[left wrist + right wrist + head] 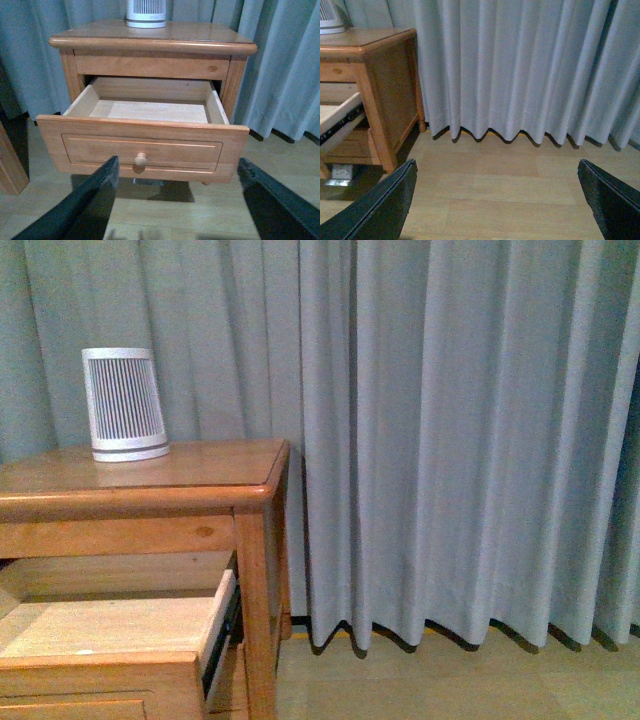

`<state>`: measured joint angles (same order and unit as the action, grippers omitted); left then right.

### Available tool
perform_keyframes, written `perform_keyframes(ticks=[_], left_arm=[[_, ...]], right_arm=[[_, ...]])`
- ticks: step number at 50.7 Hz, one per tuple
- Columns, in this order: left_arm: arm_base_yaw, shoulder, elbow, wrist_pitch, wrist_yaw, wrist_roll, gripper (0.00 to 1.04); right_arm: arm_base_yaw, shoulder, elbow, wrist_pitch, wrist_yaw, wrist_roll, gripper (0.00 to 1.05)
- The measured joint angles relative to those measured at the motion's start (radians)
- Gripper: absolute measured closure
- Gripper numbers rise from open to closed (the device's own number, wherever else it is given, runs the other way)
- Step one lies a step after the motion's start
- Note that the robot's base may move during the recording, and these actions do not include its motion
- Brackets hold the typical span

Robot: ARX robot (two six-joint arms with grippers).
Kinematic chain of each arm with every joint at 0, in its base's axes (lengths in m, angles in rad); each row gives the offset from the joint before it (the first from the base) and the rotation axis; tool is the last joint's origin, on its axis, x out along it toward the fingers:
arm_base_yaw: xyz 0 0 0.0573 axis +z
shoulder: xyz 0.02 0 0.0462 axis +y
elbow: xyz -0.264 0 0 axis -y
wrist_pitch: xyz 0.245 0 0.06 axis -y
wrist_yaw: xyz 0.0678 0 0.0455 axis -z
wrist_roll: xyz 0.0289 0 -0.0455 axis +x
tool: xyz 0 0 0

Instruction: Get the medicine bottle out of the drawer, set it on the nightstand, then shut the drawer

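Observation:
The nightstand [190, 468] stands at the left, and its upper drawer [175, 134] is pulled well out. The pale drawer floor that shows is bare; the medicine bottle is not in view, and the strip behind the drawer front is hidden. My left gripper [178, 162] hangs open in front of the drawer, level with its round knob [141, 159] and apart from it. Off to the right of the nightstand [367, 42], my right gripper [496, 165] is open over the wooden floor with nothing between its fingers. The drawer's side rail [340, 117] shows in the right wrist view.
A tall white-grey ribbed device [124, 403] stands at the back of the nightstand top. Grey curtains [450, 440] hang behind and to the right. A small white box [340, 173] lies on the floor under the nightstand. Another wooden piece [10, 165] stands left of the drawer.

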<state>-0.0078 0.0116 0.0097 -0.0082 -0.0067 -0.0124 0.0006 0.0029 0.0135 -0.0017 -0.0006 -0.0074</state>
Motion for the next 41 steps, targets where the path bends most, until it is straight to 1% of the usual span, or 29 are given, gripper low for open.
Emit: perform_keyframes(ticks=[2,8,10,17,18,41], left_arm=[[0.002,0.000,0.000,0.001,0.004,0.000,0.40],[0.002,-0.005,0.000,0.002,0.003,0.001,0.70],[0.002,-0.005,0.000,0.002,0.003,0.001,0.76],[0.002,-0.005,0.000,0.002,0.004,0.001,1.00],[0.002,-0.005,0.000,0.002,0.004,0.001,1.02],[0.002,-0.005,0.000,0.002,0.004,0.004,1.02]], right_arm=[[0.000,0.000,0.000,0.000,0.000,0.000,0.07],[0.000,0.000,0.000,0.000,0.000,0.000,0.07],[0.000,0.000,0.000,0.000,0.000,0.000,0.07],[0.000,0.000,0.000,0.000,0.000,0.000,0.07],[0.000,0.000,0.000,0.000,0.000,0.000,0.07],[0.000,0.000,0.000,0.000,0.000,0.000,0.07]])
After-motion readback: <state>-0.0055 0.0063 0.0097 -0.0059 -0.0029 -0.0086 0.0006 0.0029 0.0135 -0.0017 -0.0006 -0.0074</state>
